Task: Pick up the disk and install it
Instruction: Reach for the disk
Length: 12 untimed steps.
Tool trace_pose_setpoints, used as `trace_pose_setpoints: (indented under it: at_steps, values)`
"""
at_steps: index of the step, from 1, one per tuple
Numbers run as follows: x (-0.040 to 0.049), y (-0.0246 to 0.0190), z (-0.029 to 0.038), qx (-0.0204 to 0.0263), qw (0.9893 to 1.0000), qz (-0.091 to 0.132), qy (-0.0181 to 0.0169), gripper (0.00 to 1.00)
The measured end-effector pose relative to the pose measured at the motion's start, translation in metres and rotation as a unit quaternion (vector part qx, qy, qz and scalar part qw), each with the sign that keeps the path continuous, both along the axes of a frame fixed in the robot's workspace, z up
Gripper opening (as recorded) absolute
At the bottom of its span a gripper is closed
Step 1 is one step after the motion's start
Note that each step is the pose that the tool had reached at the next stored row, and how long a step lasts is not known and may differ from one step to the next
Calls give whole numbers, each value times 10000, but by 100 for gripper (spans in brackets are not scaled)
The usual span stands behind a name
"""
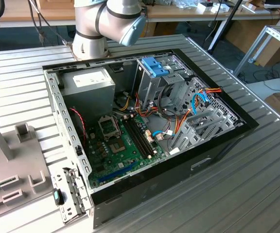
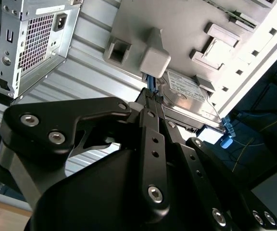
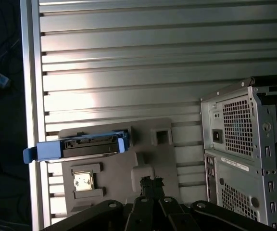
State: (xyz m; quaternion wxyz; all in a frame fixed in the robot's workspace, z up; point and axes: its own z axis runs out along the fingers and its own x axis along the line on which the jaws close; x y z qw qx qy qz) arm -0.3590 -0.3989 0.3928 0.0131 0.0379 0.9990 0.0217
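Pickup is the step in hand, by my reckoning, and it has not yet got as far as a grip. The disk (image 3: 81,146) sits untouched in the grey fixture (image 3: 114,168) on the counter (image 3: 129,57), off from the case's (image 3: 244,144) rear panel. In both wrist views the jaws hang over that fixture, between the disk and the case. They look closed tip to tip, with nothing between them. Installing has not been started.

A grasp from here would, I think, call for three things. The jaws would need parting wide enough to take the blue carrier. They would need shifting away from the case until they straddle it. Then they would need lowering squarely, so the disk is not nudged out of its seat.

Counting round the room, I see one disk, one fixture and one small square chip (image 3: 83,182) in a pocket of that fixture, next to the disk. There is one case, lying open on its side with one blue-tabbed drive cage (image 1: 155,68) inside. There is one arm (image 1: 115,19) behind the case, and one pair of jaws.
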Motion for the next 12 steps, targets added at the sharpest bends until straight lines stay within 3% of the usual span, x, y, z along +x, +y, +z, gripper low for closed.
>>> trace_pose_setpoints:
  at_steps: [4, 12]
  values:
    - [-40, 0, 0, 0, 10000, 0, 1, 11]
    - [-201, 0, 0, 0, 10000, 0, 0, 11]
